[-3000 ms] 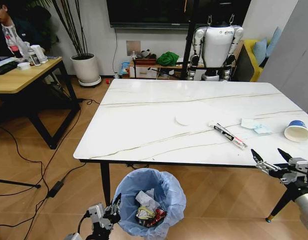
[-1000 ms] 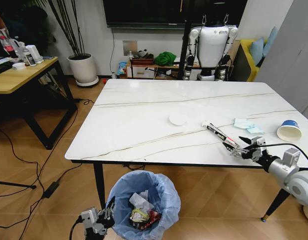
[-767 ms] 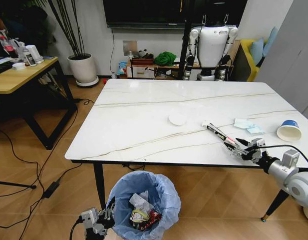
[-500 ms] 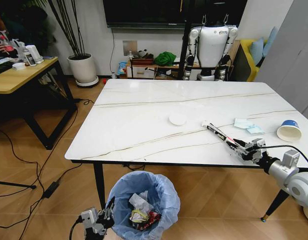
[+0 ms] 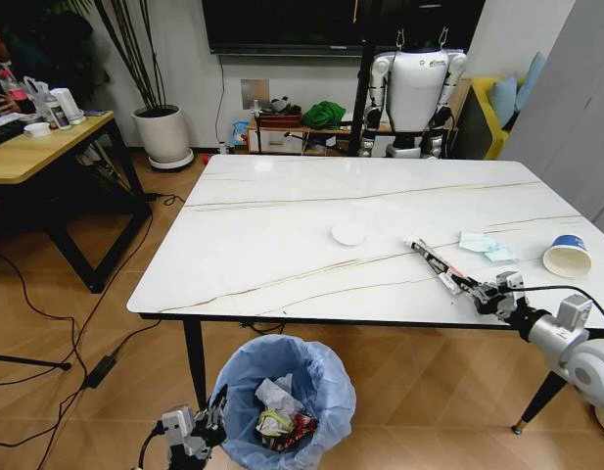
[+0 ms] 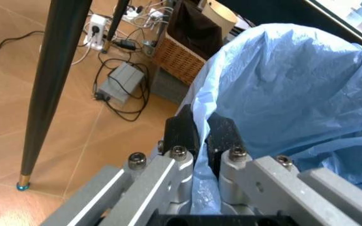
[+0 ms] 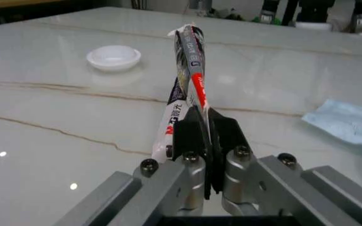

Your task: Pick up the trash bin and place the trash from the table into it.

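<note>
Since a moment ago the long wrapper (image 5: 437, 267) has lifted and swung slightly, pinched at its near end by the right gripper (image 5: 481, 292) at the table's (image 5: 282, 225) front edge near the right corner. Beyond it lie a white disc (image 5: 348, 233) mid-table, a tissue (image 5: 483, 245) and a paper cup (image 5: 566, 256) by the right edge. Below the front edge, the left gripper (image 6: 197, 136) clamps the trash bin's (image 5: 284, 397) bag rim over wooden floor.
</note>
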You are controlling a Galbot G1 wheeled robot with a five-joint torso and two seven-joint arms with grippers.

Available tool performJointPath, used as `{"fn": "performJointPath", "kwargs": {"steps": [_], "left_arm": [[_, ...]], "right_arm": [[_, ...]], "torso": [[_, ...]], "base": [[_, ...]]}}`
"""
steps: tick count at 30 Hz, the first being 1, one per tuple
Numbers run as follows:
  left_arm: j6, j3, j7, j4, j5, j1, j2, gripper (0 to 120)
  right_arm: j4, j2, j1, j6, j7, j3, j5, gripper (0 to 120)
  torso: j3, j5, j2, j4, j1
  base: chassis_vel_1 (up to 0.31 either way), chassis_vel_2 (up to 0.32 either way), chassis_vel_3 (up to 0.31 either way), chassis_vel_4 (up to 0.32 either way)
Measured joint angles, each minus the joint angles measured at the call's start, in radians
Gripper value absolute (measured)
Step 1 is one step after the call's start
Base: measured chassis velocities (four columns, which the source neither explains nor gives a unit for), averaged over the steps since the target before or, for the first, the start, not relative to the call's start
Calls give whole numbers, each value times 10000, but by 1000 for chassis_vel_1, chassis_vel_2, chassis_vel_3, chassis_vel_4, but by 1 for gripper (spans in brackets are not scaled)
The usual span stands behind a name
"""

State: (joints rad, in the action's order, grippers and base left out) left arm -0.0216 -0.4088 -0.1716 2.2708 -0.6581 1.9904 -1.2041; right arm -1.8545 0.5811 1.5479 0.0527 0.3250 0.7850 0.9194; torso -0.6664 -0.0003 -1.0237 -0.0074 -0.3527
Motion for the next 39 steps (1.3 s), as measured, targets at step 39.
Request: {"fn": "performJointPath", "kwargs": {"steps": [39], "left_arm": [[-32,945,-232,-386,369,-471,-272,0]], "right_arm": [[-5675,930,5600,-2060,3618,2430,-7981,0]], "torso": [[0,3,-1,2,0]], "base": [[0,0,0,0]]}}
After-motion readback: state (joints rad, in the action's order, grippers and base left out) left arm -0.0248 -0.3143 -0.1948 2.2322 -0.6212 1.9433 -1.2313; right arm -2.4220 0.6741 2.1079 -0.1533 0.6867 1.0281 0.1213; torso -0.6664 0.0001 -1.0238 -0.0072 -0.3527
